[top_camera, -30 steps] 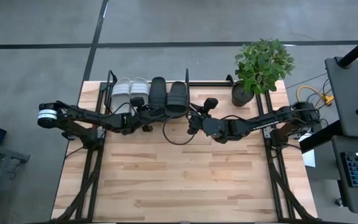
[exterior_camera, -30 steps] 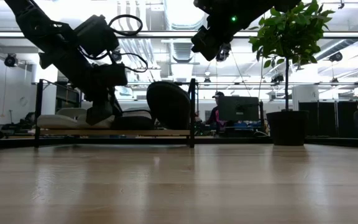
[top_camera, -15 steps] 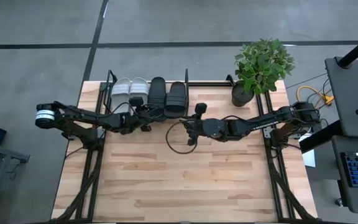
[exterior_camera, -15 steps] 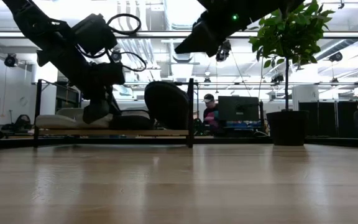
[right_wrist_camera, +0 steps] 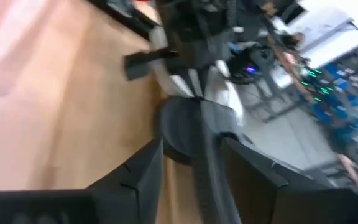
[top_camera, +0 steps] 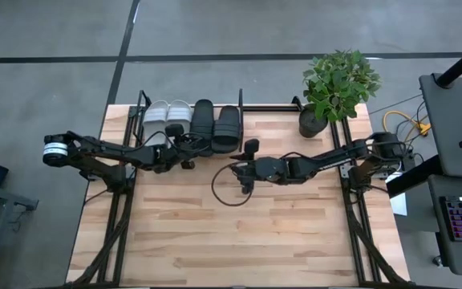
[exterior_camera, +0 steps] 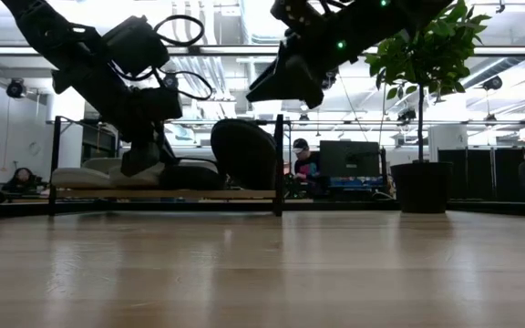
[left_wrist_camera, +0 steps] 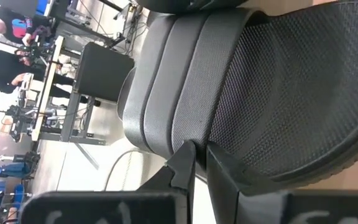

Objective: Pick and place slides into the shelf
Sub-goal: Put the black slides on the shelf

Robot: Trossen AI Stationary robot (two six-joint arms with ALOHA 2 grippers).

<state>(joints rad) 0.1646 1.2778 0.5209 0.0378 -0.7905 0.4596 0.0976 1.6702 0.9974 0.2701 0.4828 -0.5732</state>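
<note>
From above, all four slides are seen lined up in the low shelf of thin black metal rods [top_camera: 239, 100] at the far edge of the pale wood-plank table [top_camera: 239, 233]: the light grey-white pair [top_camera: 168, 111] on one side, then the matte black slide [top_camera: 203, 118] and the second matte black slide [top_camera: 228, 127]. The left gripper [top_camera: 189, 147] is placed at the near end of the first black slide, while the right gripper [top_camera: 245, 156] hangs over bare table just beside the shelf, carrying nothing. The placing step is judged to be nearly finished; what remains calls for both arms to be drawn clear without dragging a slide out. A potted green plant [top_camera: 337, 84] stands at the far right corner.

At table height, the shelf's light board base [exterior_camera: 162, 193] is shown bearing the pale pair [exterior_camera: 108, 173] lying flat, and a rounded black slide [exterior_camera: 244, 153] tipped up on edge against the end frame. The right gripper [exterior_camera: 290, 77] is raised well above.

In the left wrist view, the fingers [left_wrist_camera: 180, 163] are pressed together, holding nothing, their tips resting against the side of a black slide [left_wrist_camera: 278, 93] whose footbed is finely dimpled and whose strap is smooth and ribbed.

In the right wrist view, the fingers [right_wrist_camera: 143, 171] are spread, with nothing between them.
</note>
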